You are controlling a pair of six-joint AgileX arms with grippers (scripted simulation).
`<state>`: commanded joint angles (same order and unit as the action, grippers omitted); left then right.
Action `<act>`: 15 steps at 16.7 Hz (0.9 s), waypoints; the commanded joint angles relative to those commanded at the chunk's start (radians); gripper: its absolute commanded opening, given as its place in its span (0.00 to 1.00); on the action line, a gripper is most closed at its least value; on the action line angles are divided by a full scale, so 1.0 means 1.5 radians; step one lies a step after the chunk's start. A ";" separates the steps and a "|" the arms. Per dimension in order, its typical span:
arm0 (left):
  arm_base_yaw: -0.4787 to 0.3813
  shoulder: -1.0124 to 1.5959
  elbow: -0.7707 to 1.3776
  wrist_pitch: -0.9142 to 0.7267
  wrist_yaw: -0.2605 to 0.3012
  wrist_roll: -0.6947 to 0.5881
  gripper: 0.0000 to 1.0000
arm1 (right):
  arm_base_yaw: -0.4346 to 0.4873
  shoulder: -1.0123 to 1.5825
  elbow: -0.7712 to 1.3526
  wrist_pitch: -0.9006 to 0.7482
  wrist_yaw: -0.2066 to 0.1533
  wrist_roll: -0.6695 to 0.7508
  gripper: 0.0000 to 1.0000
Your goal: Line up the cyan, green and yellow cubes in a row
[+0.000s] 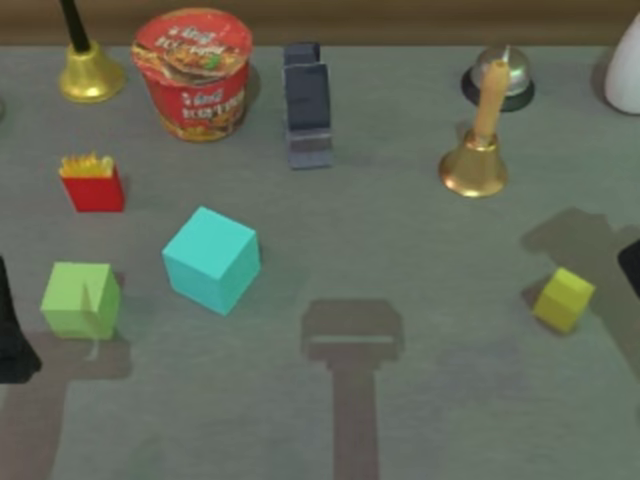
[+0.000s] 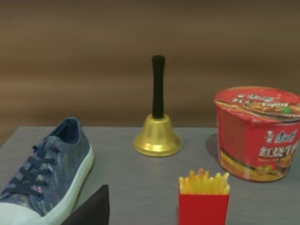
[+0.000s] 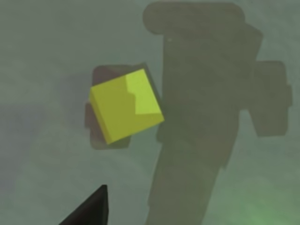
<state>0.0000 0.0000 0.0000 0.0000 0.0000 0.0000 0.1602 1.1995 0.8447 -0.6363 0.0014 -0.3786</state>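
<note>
Yellow cube (image 1: pixel 563 298) on the table's right, just beside the right gripper (image 1: pixel 632 268) at the edge, apart from it. Finger spread: cannot tell. Nothing visibly held.

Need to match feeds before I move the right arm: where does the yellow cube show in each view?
Top view: yellow cube near the right edge, on the table.
Left wrist view: not in it.
Right wrist view: the cube sits just left of centre.
Shared landmark: the dark arm shadow lying beside the cube appears in both the top and right wrist views.
</note>
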 joint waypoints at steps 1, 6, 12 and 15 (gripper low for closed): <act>0.000 0.000 0.000 0.000 0.000 0.000 1.00 | 0.008 0.062 0.043 -0.034 0.001 -0.020 1.00; 0.000 0.000 0.000 0.000 0.000 0.000 1.00 | 0.043 0.324 0.234 -0.176 0.002 -0.104 1.00; 0.000 0.000 0.000 0.000 0.000 0.000 1.00 | 0.066 0.487 0.364 -0.259 0.000 -0.157 1.00; 0.000 0.000 0.000 0.000 0.000 0.000 1.00 | 0.066 0.493 0.369 -0.262 0.000 -0.159 1.00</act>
<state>0.0000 0.0000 0.0000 0.0000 0.0000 0.0000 0.2598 1.9390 1.3977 -1.0294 0.0011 -0.6172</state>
